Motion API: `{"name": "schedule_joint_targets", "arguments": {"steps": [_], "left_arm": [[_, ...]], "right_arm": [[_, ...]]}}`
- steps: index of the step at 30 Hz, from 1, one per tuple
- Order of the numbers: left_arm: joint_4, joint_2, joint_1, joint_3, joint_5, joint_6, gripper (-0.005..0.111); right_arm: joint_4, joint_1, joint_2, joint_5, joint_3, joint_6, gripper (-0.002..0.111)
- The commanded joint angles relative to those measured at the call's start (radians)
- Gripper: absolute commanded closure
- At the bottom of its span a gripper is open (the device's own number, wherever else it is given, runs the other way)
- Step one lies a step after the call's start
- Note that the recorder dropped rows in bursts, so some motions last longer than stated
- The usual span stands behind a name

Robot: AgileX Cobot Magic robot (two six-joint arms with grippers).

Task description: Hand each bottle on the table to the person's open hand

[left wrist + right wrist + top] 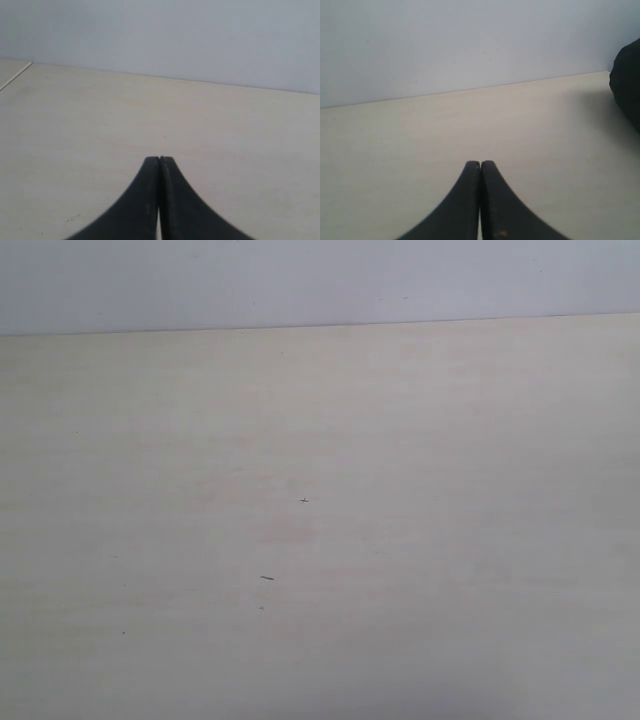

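The pale beige table [420, 540] fills the exterior view and carries only a few tiny dark specks. No bottles and no person's open hand appear in any view. Neither arm shows in the exterior view. In the left wrist view my left gripper [159, 159] is shut, its two black fingers pressed together over bare tabletop with nothing between them. My right gripper [480, 163] is likewise shut and empty in the right wrist view, well above the table.
A plain pale wall [300, 280] rises behind the table's far edge. A dark rounded object [627, 82] juts in at one edge of the right wrist view, partly cut off. A table seam [15, 76] shows in the left wrist view.
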Motion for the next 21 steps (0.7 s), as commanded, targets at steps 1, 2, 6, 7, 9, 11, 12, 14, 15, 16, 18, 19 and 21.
{"name": "schedule_joint_targets", "arguments": {"steps": [1,2,6,7,9,11,12,14,15,16,18,19,21], "left_arm": [[0.018,-0.007,0.004,0.007,-0.016,-0.019,0.106],[0.018,-0.007,0.004,0.007,-0.016,-0.019,0.106],[0.018,-0.009,0.006,0.007,-0.016,-0.017,0.106],[0.018,-0.014,0.011,0.007,-0.016,-0.017,0.106],[0.018,-0.035,0.007,0.011,-0.012,-0.017,0.106],[0.018,-0.070,0.006,0.018,-0.012,-0.017,0.106],[0.018,-0.093,0.006,0.021,-0.012,-0.017,0.106],[0.018,-0.139,0.006,0.031,-0.012,-0.017,0.106],[0.018,-0.164,0.006,0.038,-0.010,-0.017,0.106],[0.018,-0.182,0.006,0.042,-0.007,-0.017,0.106],[0.016,-0.227,0.006,0.056,-0.004,-0.017,0.106],[0.014,-0.247,0.006,0.063,-0.004,-0.017,0.106],[0.014,-0.282,0.006,0.076,-0.004,-0.017,0.106]], "right_arm": [[-0.004,0.003,-0.006,-0.008,0.004,0.000,0.108],[-0.004,0.003,-0.006,-0.008,0.004,0.000,0.108],[-0.004,0.003,-0.006,-0.008,0.004,0.000,0.108],[-0.004,0.003,-0.006,-0.008,0.004,0.000,0.108],[-0.004,0.003,-0.006,-0.008,0.004,0.000,0.108],[-0.004,0.003,-0.006,-0.008,0.004,0.000,0.108],[-0.004,0.003,-0.006,-0.008,0.004,0.000,0.108],[-0.004,0.003,-0.006,-0.008,0.004,0.000,0.108],[-0.004,0.003,-0.006,-0.008,0.004,0.000,0.108],[-0.004,0.003,-0.006,-0.008,0.004,0.000,0.108],[-0.004,0.003,-0.006,-0.008,0.004,0.000,0.108],[-0.004,0.003,-0.006,-0.008,0.004,0.000,0.108],[-0.004,0.003,-0.006,-0.008,0.004,0.000,0.108]]}}
